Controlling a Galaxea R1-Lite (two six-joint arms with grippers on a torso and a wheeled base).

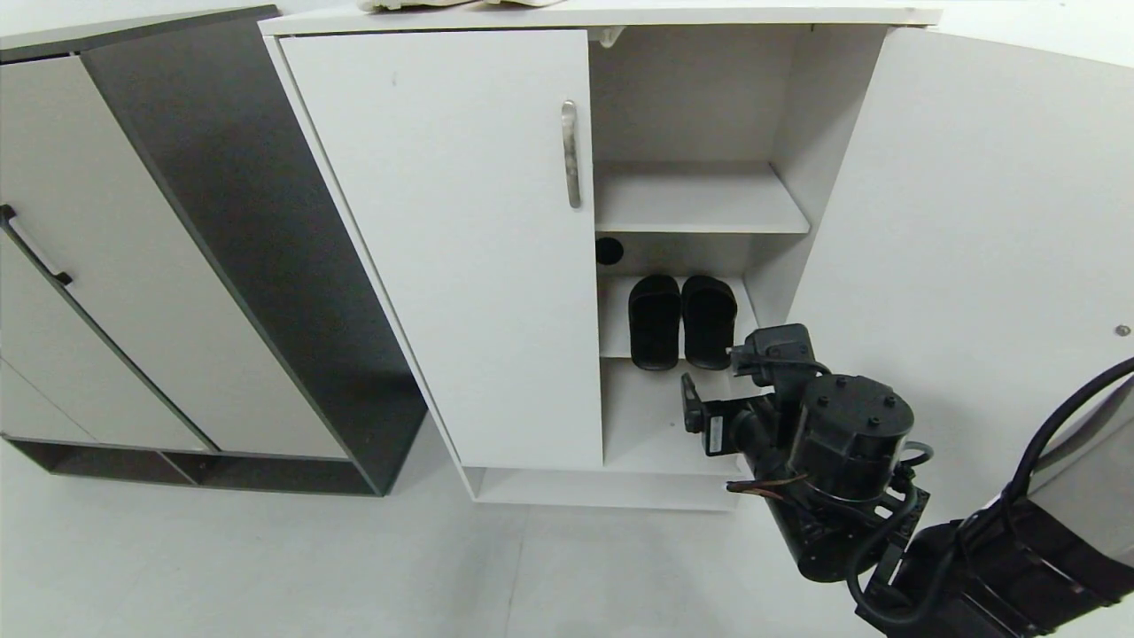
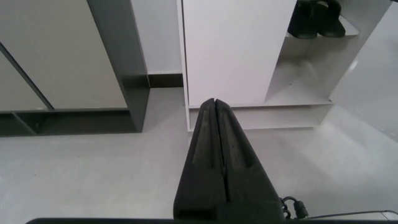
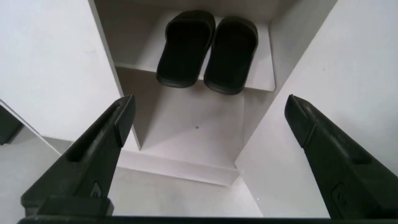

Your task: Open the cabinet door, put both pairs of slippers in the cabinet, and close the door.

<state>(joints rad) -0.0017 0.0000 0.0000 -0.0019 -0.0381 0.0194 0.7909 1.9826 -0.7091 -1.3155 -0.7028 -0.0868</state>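
The white cabinet stands with its right door swung wide and its left door shut. One pair of black slippers sits side by side on the middle shelf. The right claw hangs just in front of the lower compartment, below the slippers, with its fingers spread wide and gripping nothing. The left claw is back from the left door, above the floor, fingers pressed together. Pale items lie on the cabinet top — cut off, not identifiable.
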